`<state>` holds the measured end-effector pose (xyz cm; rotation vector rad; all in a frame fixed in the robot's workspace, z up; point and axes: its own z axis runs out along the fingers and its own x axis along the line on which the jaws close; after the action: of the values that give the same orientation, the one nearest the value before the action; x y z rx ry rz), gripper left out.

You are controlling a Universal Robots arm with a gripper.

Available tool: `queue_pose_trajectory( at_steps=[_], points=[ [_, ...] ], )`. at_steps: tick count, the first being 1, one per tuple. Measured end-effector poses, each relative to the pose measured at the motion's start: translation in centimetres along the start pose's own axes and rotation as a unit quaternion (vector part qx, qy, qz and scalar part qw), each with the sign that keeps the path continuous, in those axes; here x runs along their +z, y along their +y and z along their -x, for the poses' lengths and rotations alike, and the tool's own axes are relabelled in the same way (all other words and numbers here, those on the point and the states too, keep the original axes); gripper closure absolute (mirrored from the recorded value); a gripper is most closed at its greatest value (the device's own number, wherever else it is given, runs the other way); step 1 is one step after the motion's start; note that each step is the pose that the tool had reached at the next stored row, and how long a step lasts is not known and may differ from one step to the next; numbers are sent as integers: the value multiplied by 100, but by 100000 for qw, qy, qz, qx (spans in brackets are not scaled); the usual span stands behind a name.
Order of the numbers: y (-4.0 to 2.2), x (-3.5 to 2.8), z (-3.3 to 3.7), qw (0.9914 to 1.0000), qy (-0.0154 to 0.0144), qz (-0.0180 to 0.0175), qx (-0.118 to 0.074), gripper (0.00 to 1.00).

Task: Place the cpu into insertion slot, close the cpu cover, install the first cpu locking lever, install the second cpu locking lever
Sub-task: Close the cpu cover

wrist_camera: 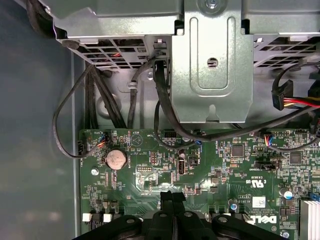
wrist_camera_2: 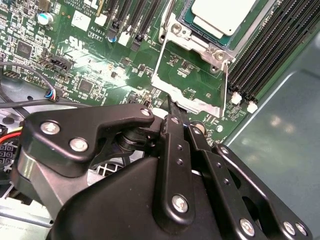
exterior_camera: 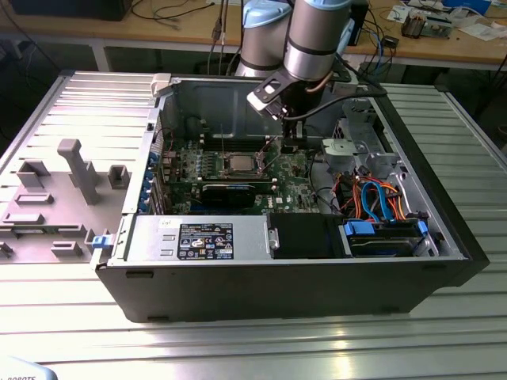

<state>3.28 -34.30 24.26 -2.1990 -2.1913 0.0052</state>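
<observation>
The cpu lies flat, silver top up, in the insertion slot on the green board; in the exterior view the cpu shows mid-board inside the open case. The cpu cover is swung open away from the chip, and green board shows through its square window. My gripper is shut, its tips against the cover's free edge; whether they pinch that edge I cannot tell. In the first wrist view the gripper hangs over the board with its black fingers side by side. From outside, the gripper sits to the exterior view's right of the chip.
Long black memory slots run beside the socket. A black graphics card lies in front of it, and the power supply nearer still. A metal drive cage with black cables and a blue-orange cable bundle crowd the right. A grey fixture stands outside the case.
</observation>
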Motion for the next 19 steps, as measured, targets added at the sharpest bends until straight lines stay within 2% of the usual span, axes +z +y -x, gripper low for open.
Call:
queue_pose_trajectory(
  at_steps=[12, 16, 19],
  points=[
    [-20, 0, 0, 100000, -6, -4, -71, 89],
    [-29, -3, 0, 99999, -3, -8, -500, 89],
    [-31, -12, 0, 99987, -47, -40, -1638, 89]
  ],
)
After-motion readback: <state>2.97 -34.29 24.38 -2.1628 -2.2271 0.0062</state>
